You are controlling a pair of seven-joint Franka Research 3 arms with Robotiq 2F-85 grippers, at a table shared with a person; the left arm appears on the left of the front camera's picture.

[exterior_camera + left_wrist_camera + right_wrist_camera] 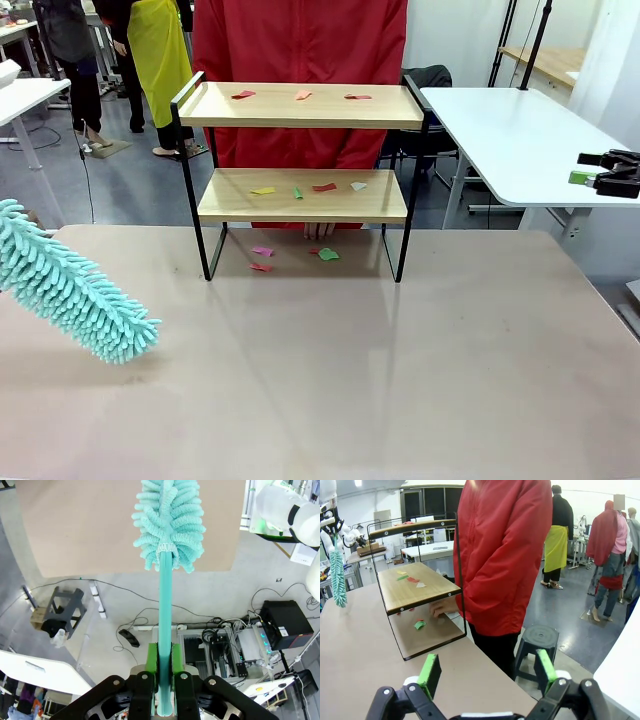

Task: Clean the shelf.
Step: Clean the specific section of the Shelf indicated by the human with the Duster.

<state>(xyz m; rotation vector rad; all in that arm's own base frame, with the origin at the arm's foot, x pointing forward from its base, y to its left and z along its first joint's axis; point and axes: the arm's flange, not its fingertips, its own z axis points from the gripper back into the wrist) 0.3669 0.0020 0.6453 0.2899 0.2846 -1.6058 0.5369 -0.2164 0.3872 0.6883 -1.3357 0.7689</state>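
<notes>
The shelf (300, 118) stands between the two grippers, its boards running left-right. The left gripper (165, 655) clamps a teal duster (75, 295); the right gripper (487, 672) has its jaws wide apart.

The left gripper (164, 655) is clamped on the teal duster handle (165, 605). Its green pads (152, 660) press flat against both sides, and the fingers point toward 12 o'clock in the left wrist view. The right gripper (487, 662) is spread wide with nothing between its fingers, its pads at 7 and 5 o'clock of its own wrist view. In the front view it sits at 3 o'clock, its fingers pointing toward 9 o'clock.
</notes>
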